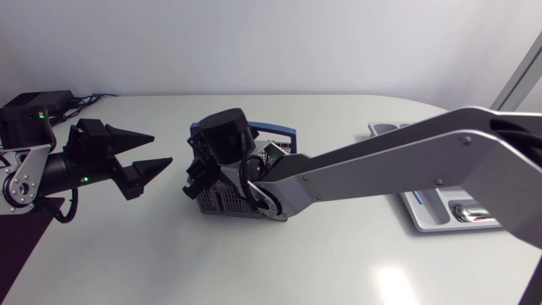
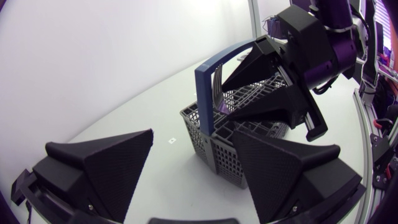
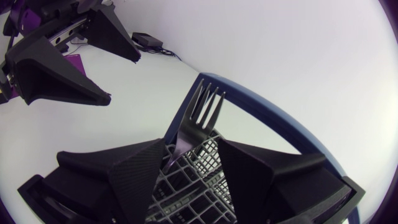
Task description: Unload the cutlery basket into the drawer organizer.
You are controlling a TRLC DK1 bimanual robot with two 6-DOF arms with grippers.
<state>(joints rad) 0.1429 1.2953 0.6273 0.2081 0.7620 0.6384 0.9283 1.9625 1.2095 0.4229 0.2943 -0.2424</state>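
The grey cutlery basket with its blue handle stands mid-table. My right arm comes across from the right, and its gripper hangs over the basket's left end. In the right wrist view a steel fork stands tines-up between the fingers of that gripper, close to one finger; the jaws stand apart, open. The left wrist view shows the same gripper straddling the fork tines behind the handle. My left gripper waits open and holds nothing, left of the basket.
The white drawer organizer lies at the table's right edge, partly under my right arm, with some shiny cutlery in it. Bare tabletop lies in front of the basket and between it and the organizer.
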